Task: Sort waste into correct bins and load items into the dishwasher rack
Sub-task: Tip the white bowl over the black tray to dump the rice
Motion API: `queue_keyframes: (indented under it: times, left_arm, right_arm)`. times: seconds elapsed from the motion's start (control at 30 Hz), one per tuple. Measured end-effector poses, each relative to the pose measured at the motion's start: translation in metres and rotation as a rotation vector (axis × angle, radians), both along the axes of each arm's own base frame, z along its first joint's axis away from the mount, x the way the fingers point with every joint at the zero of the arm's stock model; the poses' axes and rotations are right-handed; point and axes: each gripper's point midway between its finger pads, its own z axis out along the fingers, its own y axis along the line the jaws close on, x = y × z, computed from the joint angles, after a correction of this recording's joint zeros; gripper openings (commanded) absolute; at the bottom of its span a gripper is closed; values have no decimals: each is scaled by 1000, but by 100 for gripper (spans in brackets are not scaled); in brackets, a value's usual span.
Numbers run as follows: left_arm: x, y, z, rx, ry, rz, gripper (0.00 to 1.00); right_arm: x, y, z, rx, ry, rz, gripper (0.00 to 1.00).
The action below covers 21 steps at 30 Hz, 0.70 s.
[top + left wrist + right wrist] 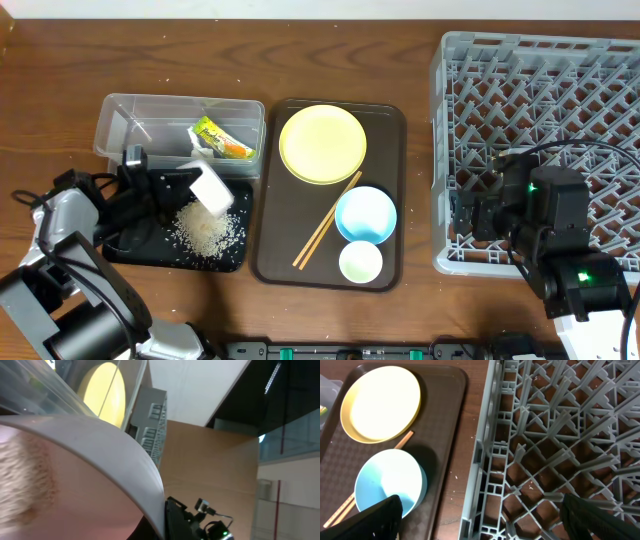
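My left gripper [188, 186] is shut on the rim of the white bowl [213, 188] and holds it tilted over the black tray [130, 248]. Rice crumbs [208, 230] lie on that tray. The bowl fills the lower left of the left wrist view [100, 445]. The green-and-orange wrapper [222, 140] lies in the clear tub [150, 115]. The yellow plate [322, 144], chopsticks [328, 220], light blue bowl [365, 214] and pale green cup [360, 261] sit on the brown tray [385, 120]. My right gripper [480, 522] is open and empty above the left edge of the grey rack [540, 100].
The right wrist view shows the yellow plate [380, 402], blue bowl [390, 482], chopsticks [345, 507] and rack lattice [560, 435]. A strip of bare wood [420, 180] lies between brown tray and rack. The white scrap cannot be made out for sure.
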Motion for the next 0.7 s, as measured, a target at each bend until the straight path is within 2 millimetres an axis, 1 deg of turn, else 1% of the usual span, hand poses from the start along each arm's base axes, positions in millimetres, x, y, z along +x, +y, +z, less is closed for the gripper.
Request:
queue_keyframes:
  times: [0.57,0.7]
  left_arm:
    - [1,2,5,-45,13,15,6]
    - [1,1,8,-95,59,24,6]
  right_arm:
    - [0,0,0,0,0,0,99]
    - [0,0,0,0,0,0,99]
